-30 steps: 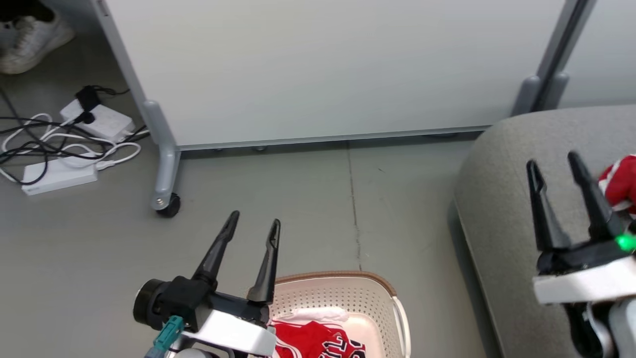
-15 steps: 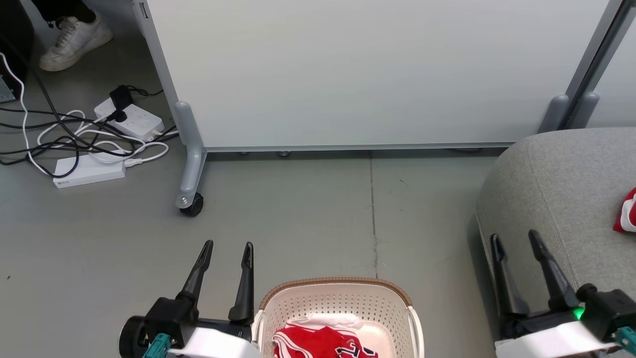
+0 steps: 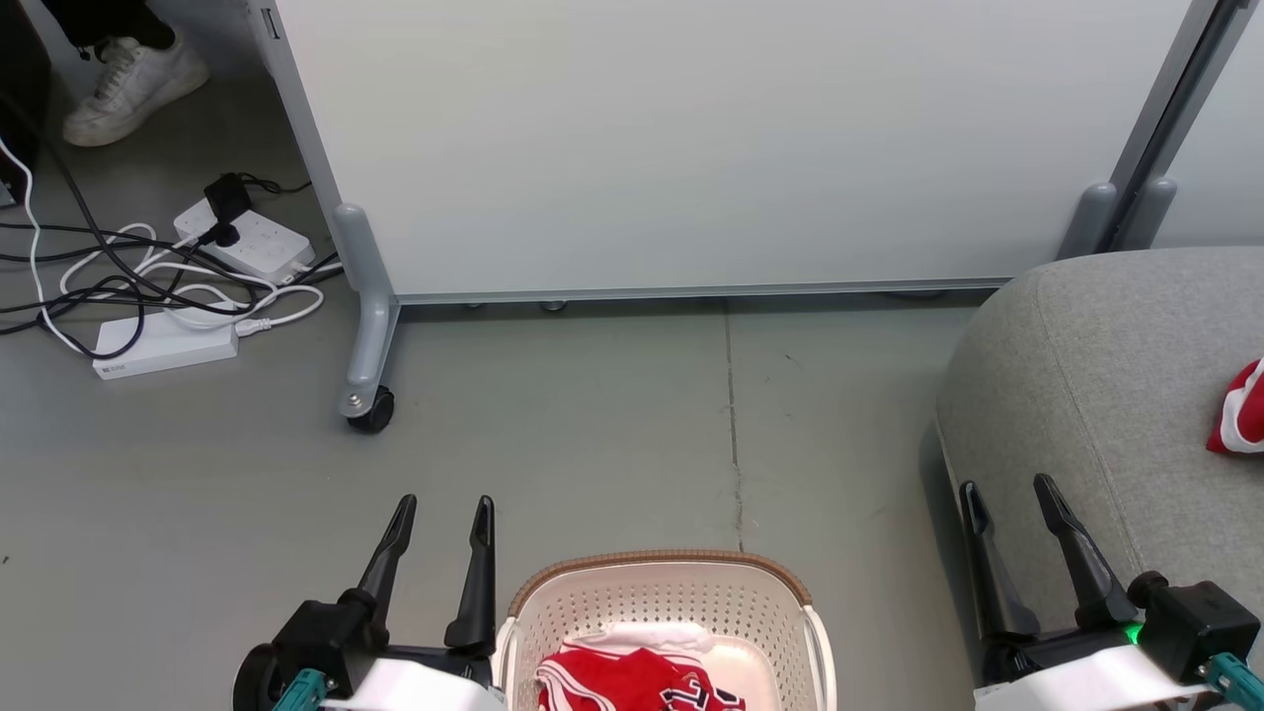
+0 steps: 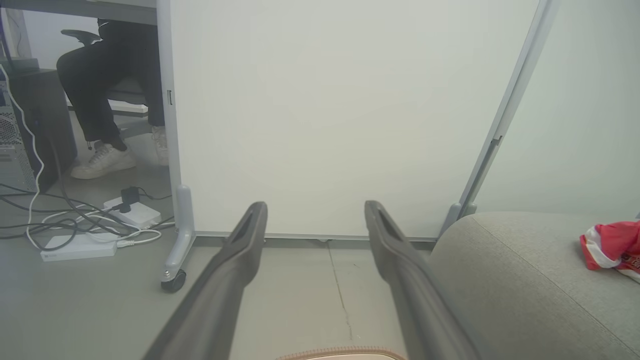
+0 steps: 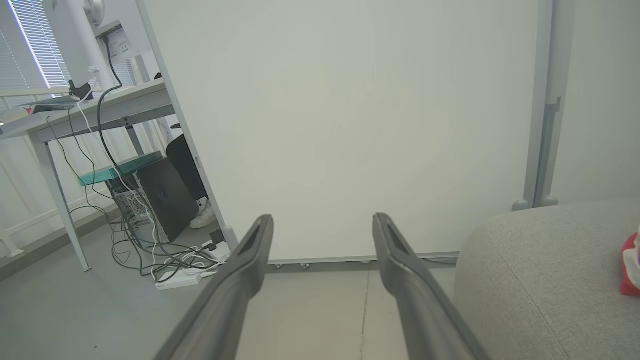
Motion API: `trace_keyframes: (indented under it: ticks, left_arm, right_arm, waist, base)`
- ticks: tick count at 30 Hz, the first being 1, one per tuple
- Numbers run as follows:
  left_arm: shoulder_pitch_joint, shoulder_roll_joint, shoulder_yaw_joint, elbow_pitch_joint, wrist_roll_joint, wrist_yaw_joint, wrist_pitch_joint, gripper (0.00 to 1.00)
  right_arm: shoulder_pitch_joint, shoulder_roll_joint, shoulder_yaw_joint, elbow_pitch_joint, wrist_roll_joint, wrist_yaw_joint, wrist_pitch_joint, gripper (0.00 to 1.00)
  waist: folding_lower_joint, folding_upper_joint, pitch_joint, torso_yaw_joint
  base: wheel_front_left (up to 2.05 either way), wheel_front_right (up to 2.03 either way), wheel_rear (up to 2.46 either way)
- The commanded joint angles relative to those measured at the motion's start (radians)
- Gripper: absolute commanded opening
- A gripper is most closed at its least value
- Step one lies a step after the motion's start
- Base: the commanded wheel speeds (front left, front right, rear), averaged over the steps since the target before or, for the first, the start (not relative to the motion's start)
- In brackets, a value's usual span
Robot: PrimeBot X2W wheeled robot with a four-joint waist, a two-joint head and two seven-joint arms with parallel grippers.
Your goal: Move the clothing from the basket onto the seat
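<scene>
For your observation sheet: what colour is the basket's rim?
The basket rim is brown, woven-looking; clearest in the head view.

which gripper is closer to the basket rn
Left. The left gripper is right beside the basket, at its left rim; the right gripper is farther off to its right, by the seat.

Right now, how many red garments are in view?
2. One red jersey with black-and-white lettering lies in the laundry basket; one red-and-white garment lies on the grey seat. Others may be hidden beneath the jersey.
</scene>
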Motion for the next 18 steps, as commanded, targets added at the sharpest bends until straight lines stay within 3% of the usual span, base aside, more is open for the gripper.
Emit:
trace_keyframes:
  ticks: [1, 18]
  left_arm:
    - [0.002, 0.004, 0.007, -0.005, -0.003, -0.005, -0.001, 1.0]
    - [-0.008, 0.004, 0.005, -0.015, 0.0, -0.012, -0.001, 1.0]
  right_arm:
    - [0.003, -0.005, -0.002, 0.001, 0.002, 0.001, -0.005, 1.0]
    - [-0.006, -0.006, 0.0, -0.002, 0.017, 0.001, -0.005, 1.0]
  waist:
    - [0.0, -0.0001, 0.002, -0.001]
    - [0.0, -0.0001, 0.008, -0.005]
  base:
    - [0.0, 0.0, 0.0]
    - [0.0, 0.0, 0.0]
